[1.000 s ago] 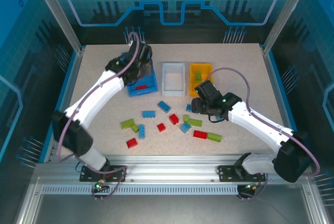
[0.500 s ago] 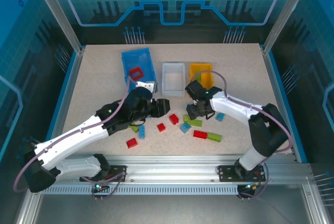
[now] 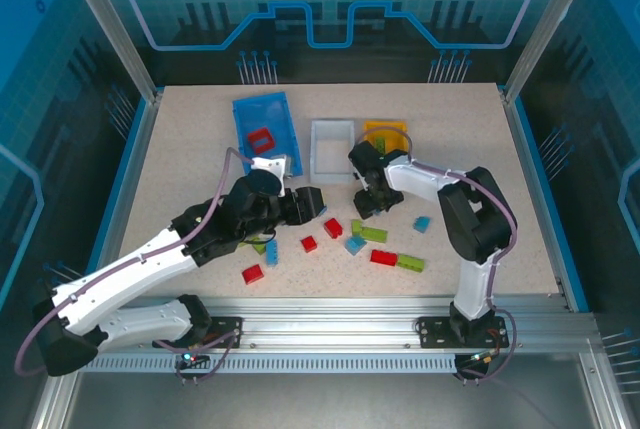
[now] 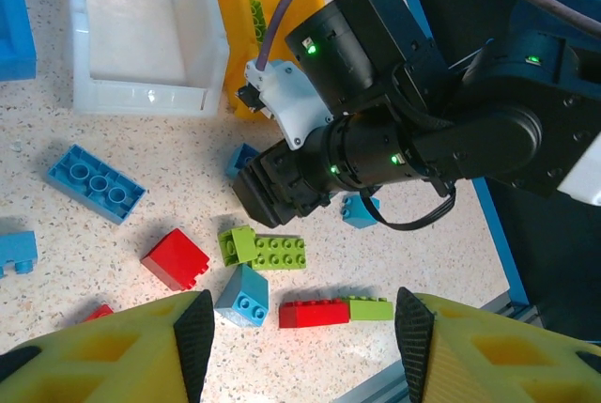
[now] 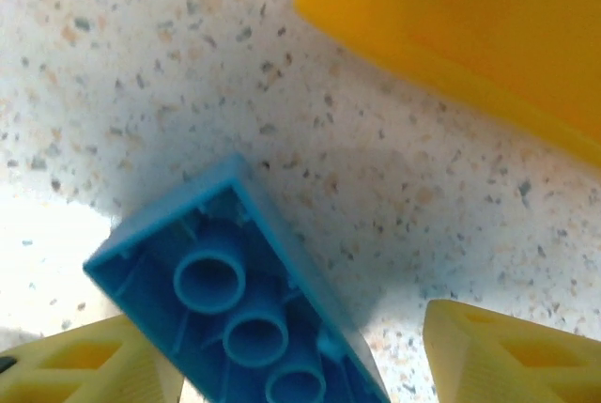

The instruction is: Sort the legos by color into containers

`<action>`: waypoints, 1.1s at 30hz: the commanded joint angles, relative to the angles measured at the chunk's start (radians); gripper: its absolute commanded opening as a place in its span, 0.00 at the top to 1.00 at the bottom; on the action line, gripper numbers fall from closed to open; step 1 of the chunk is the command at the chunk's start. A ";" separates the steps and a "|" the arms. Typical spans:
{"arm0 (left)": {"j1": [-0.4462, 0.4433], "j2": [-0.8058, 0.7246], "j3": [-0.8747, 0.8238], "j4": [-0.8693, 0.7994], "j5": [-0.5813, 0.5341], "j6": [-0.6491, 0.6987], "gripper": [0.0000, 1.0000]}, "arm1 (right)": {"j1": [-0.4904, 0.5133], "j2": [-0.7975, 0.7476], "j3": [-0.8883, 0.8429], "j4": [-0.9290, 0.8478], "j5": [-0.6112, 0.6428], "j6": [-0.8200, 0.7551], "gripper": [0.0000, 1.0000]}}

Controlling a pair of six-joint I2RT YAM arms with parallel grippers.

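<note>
**Both pincers open among the scattered legos**

The left gripper (image 4: 302, 333) hangs with its yellow fingers (image 4: 103, 351) spread wide and nothing between them. Just past its fingertips lie a red brick (image 4: 315, 312), set end to end with a lime green brick (image 4: 371, 308), and a small blue brick (image 4: 242, 295) beside them. Further ahead lie a green lego (image 4: 268, 249), a red block (image 4: 175, 257) and a long blue brick (image 4: 94, 182). Beyond these stand the white bin (image 4: 141, 98) and the orange-yellow bin (image 4: 233, 55).

The right gripper (image 5: 291, 356) is low over the table, to the right of the left one and well below it. Its jaws stand apart around an upturned blue lego (image 5: 244, 318), whose hollow underside faces the wrist camera. The lego lies close against one finger, and bare table shows between it and the other, so it is not clamped. The wall of the orange-yellow bin rises just ahead of this pincer.

From above, the blue bin (image 3: 245, 119) holds a red lego (image 3: 261, 139). It stands well apart from both pincers, beyond the left gripper as seen from the arm bases.
</note>
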 commanded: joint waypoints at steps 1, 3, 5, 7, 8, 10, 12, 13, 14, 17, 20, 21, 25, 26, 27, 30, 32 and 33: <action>-0.010 0.009 -0.012 0.027 0.019 -0.008 0.42 | -0.009 0.036 0.035 0.006 -0.057 -0.037 0.38; -0.014 0.006 -0.021 0.037 0.021 -0.013 0.42 | -0.011 0.045 0.035 0.013 -0.066 -0.038 0.47; -0.018 0.003 -0.031 0.044 0.020 -0.018 0.42 | -0.009 0.039 0.027 0.019 -0.069 -0.033 0.56; -0.019 -0.004 -0.040 0.044 0.012 -0.030 0.42 | -0.005 0.001 -0.003 0.039 -0.068 -0.023 0.65; -0.019 -0.010 -0.043 0.044 0.008 -0.036 0.42 | 0.001 -0.030 -0.022 0.046 -0.063 -0.016 0.68; -0.023 -0.025 -0.039 0.024 -0.021 -0.046 0.42 | 0.019 -0.115 -0.056 0.055 -0.049 0.009 0.69; -0.025 -0.037 -0.028 -0.018 -0.079 -0.053 0.42 | 0.041 -0.204 -0.072 0.069 -0.057 0.060 0.70; -0.027 -0.041 -0.022 -0.041 -0.110 -0.061 0.42 | 0.052 -0.224 -0.066 0.071 -0.064 0.089 0.71; -0.027 -0.043 -0.021 -0.067 -0.146 -0.073 0.41 | 0.067 -0.230 -0.044 0.068 -0.067 0.125 0.71; -0.026 -0.037 -0.023 -0.084 -0.194 -0.090 0.42 | 0.097 -0.169 0.057 0.057 -0.072 0.242 0.71; -0.027 -0.026 -0.025 -0.070 -0.197 -0.103 0.42 | 0.099 -0.053 0.209 0.028 -0.099 0.345 0.72; -0.027 -0.022 -0.024 -0.068 -0.200 -0.105 0.42 | 0.100 -0.008 0.267 0.010 -0.093 0.370 0.72; -0.028 -0.022 -0.030 -0.066 -0.208 -0.099 0.42 | 0.090 0.144 0.461 -0.054 -0.080 0.428 0.72; -0.030 -0.023 -0.029 -0.069 -0.209 -0.096 0.42 | 0.085 0.184 0.509 -0.076 -0.079 0.441 0.71; -0.030 -0.025 -0.032 -0.076 -0.212 -0.094 0.42 | 0.080 0.216 0.551 -0.099 -0.072 0.455 0.71; -0.029 -0.031 -0.039 -0.086 -0.214 -0.092 0.42 | 0.075 0.286 0.630 -0.137 -0.069 0.472 0.68; -0.030 -0.037 -0.045 -0.089 -0.215 -0.090 0.42 | 0.072 0.307 0.652 -0.137 -0.073 0.470 0.63; -0.030 -0.039 -0.046 -0.090 -0.215 -0.090 0.42 | 0.072 0.311 0.657 -0.137 -0.075 0.467 0.60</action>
